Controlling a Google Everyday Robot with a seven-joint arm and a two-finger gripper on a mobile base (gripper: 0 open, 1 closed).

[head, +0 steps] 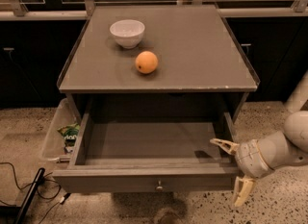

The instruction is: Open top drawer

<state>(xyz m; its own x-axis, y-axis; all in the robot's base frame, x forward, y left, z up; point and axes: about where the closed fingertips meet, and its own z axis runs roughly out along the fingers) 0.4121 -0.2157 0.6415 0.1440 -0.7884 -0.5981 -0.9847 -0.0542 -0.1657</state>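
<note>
The top drawer (pixel 144 182) of the grey cabinet stands pulled far out, its grey interior (pixel 151 141) bare, with a small round metal knob (pixel 159 186) at the centre of its front. My gripper (pixel 232 169) is at the drawer's front right corner, with its cream fingers (pixel 222 144) spread apart, one over the drawer's right wall and one hanging below the front edge. It holds nothing. The white arm reaches in from the right edge.
On the cabinet top (pixel 202 50) sit a white bowl (pixel 127 32) and an orange (pixel 146 62). A clear plastic bin (pixel 55 136) with a green packet stands on the floor at the left. Black cables (pixel 19 184) lie at the lower left. Dark cabinets line the back.
</note>
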